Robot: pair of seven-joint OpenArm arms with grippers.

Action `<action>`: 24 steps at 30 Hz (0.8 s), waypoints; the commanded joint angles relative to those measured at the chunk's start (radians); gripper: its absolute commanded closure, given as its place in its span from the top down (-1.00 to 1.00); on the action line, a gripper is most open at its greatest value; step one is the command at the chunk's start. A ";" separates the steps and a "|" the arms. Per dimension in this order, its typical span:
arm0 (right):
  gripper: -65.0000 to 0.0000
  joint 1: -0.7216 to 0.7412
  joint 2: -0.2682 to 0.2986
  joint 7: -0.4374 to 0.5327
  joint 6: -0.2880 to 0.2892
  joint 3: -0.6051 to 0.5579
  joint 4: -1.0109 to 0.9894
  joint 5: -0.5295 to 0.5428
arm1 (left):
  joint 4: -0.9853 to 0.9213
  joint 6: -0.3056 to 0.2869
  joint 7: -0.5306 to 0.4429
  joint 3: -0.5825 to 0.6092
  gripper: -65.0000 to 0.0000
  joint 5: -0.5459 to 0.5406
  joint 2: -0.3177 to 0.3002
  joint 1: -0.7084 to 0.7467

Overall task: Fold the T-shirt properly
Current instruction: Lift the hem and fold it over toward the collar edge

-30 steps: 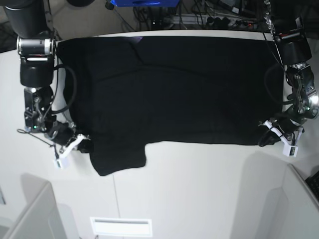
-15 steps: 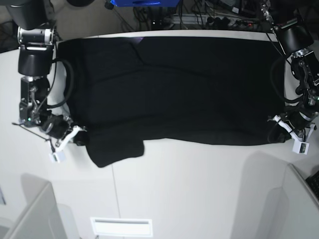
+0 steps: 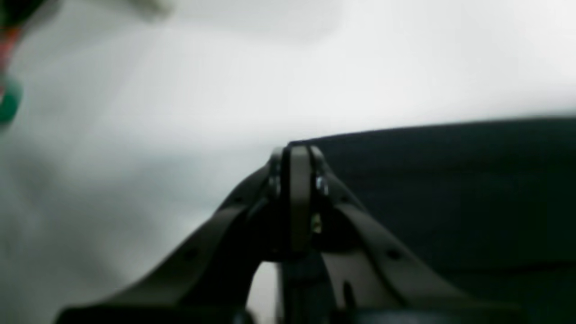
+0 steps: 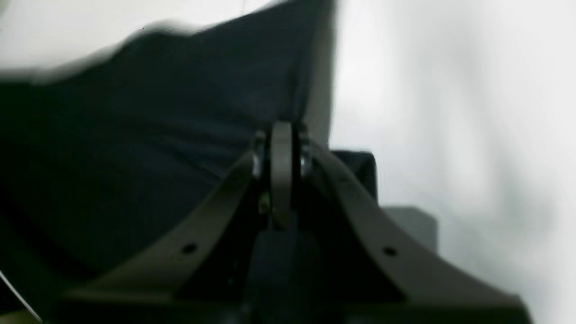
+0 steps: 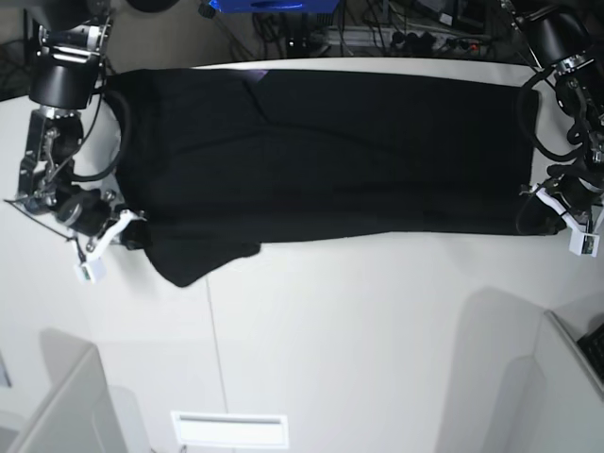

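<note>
The black T-shirt (image 5: 330, 151) lies plain side up across the far half of the white table (image 5: 359, 330), pulled taut between the arms, with a sleeve (image 5: 203, 257) sticking out at its near left. My left gripper (image 5: 536, 223) is shut on the shirt's near right corner; in the left wrist view its jaws (image 3: 293, 153) are closed at the cloth edge (image 3: 450, 180). My right gripper (image 5: 135, 237) is shut on the shirt's near left edge; in the right wrist view its jaws (image 4: 281, 132) pinch the cloth (image 4: 157, 112). No print shows.
Grey panels stand at the near left corner (image 5: 57, 406) and the near right (image 5: 566, 387). A white slotted plate (image 5: 229, 429) sits at the table's front edge. Cables and a blue object (image 5: 264, 6) lie behind the table.
Both grippers have moved toward the far side and outward, dragging the shirt's near edge back. The cloth is stretched wider and straighter, and the sleeve has been drawn further back.
</note>
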 commanded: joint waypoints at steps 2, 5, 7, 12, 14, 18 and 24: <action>-1.00 0.016 0.023 0.007 0.004 0.010 0.032 0.022 | 0.038 0.001 0.004 -0.011 -1.00 -0.019 -0.021 -0.016; -1.00 -0.012 0.018 -0.018 0.004 0.012 0.080 0.022 | 0.042 -0.031 0.047 -0.016 -1.00 -0.022 -0.020 -0.008; -1.00 -0.052 0.017 -0.028 0.004 0.013 0.135 0.022 | 0.070 -0.066 0.048 -0.057 -1.00 -0.051 -0.020 0.027; -1.00 -0.098 0.017 -0.051 -0.019 0.013 0.187 0.022 | 0.119 -0.071 0.053 -0.086 -1.00 -0.090 -0.021 0.071; -1.00 -0.113 0.015 -0.073 -0.020 0.039 0.215 0.022 | 0.127 -0.072 0.053 -0.088 -1.00 -0.091 -0.023 0.096; -1.00 -0.165 -0.025 -0.142 -0.023 0.136 0.330 0.020 | 0.130 -0.076 0.051 -0.092 -1.00 -0.093 -0.021 0.136; -1.00 -0.198 -0.042 -0.231 -0.025 0.188 0.431 0.022 | 0.187 -0.076 0.051 -0.091 -1.00 -0.094 -0.018 0.167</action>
